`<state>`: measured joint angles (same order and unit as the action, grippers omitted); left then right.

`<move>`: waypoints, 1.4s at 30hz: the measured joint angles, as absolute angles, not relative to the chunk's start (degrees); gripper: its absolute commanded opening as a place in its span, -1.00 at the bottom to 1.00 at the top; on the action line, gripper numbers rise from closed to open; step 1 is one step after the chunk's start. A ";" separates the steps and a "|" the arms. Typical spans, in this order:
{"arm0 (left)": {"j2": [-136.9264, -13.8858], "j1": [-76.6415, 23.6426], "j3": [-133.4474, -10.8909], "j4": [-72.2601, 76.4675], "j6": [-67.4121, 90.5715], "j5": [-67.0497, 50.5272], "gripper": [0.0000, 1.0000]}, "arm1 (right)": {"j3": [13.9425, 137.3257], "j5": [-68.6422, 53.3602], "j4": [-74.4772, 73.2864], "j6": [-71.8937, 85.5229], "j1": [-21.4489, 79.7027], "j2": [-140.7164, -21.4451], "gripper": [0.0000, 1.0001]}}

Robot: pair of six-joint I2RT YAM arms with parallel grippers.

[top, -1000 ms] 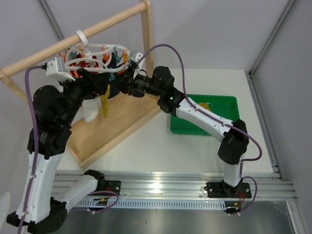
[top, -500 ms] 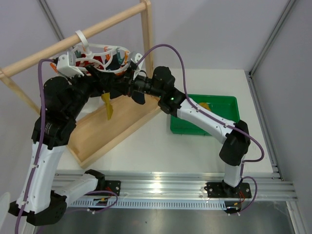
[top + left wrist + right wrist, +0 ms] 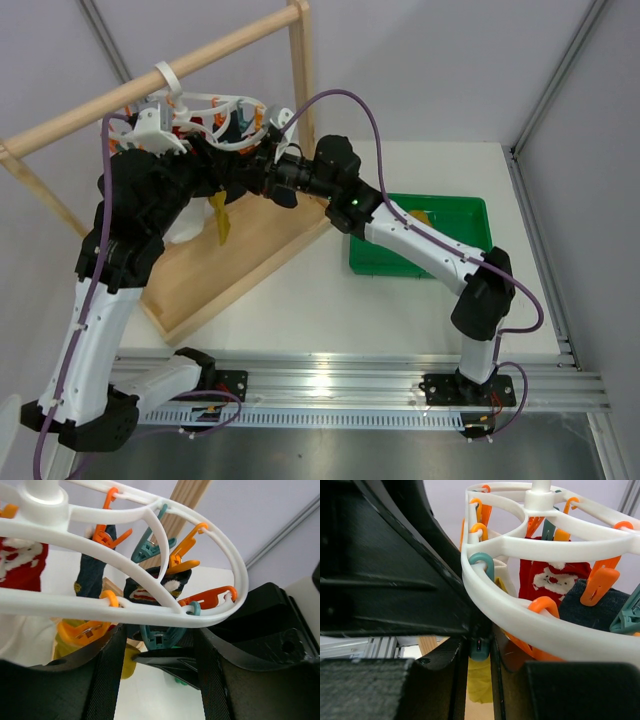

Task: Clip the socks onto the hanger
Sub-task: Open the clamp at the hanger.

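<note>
1. Hanger. You find the hanger [image 3: 205, 97] hung by its white hook [image 3: 165, 77] from the top rod of the wooden rack [image 3: 80, 115], above the rack's tray base. Both arms reach up to its near side and meet there.

2. Left gripper [image 3: 159, 640]. In the left wrist view its two fingers are half open, closing. One finger is on each side of a teal peg [image 3: 161, 636] that hangs under the white frame. Neither finger visibly presses the peg.

3. Right gripper [image 3: 479, 657]. In the right wrist view its fingers are drawn close together, and the lower end of the teal peg sits clenched in the narrow gap between them. In the left wrist view a black finger of this gripper lies just under the same peg.

4. Socks. The yellow sock [image 3: 220, 218] hangs straight down below the teal peg, over the tray base. Its lower part shows behind the right gripper's fingers. A white sock [image 3: 181, 233] shows in part behind the left arm, just beside the yellow one. You cannot tell which peg holds it. A red sock [image 3: 547, 580] with a Santa pattern and a navy sock [image 3: 92, 572] hang from pegs farther round the frame.

5. Surroundings. A green bin [image 3: 450, 232] sits on the table [image 3: 400, 310] to the right of the rack, well apart from the hanger. A small yellow item lies in it, too small to identify.
</note>
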<state>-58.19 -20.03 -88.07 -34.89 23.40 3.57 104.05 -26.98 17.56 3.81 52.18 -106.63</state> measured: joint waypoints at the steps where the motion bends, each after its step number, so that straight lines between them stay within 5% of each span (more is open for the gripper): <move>1: -58.63 -20.03 -88.07 -34.89 23.40 3.22 0.16 | 104.05 -26.98 17.52 3.81 52.18 -106.59 -0.98; 17: -59.99 -21.10 -88.62 -33.95 20.82 3.42 -0.01 | 104.03 -26.63 17.47 3.62 51.96 -106.48 -0.99; 24: -59.94 -21.89 -88.58 -33.04 19.86 4.67 -0.56 | 104.03 -26.41 17.76 3.64 51.96 -106.43 -0.92; 28: -59.79 -22.13 -88.16 -32.49 19.20 5.02 -0.80 | 103.77 -26.13 17.34 3.62 51.94 -106.10 -0.50; 31: -59.79 -22.39 -87.81 -31.97 19.20 4.97 -0.91 | 101.82 -25.65 17.52 3.44 51.96 -104.81 0.19; 35: -59.86 -22.44 -87.31 -31.07 19.22 4.99 -0.95 | 97.54 -24.10 15.88 2.33 52.29 -101.56 0.60; 42: -59.86 -22.46 -85.91 -29.71 19.42 5.87 -0.88 | 87.37 -14.68 7.16 -0.27 52.31 -90.43 0.76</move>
<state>-59.86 -22.46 -85.91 -29.71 19.42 5.87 87.37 -14.68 7.16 -0.27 52.31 -90.43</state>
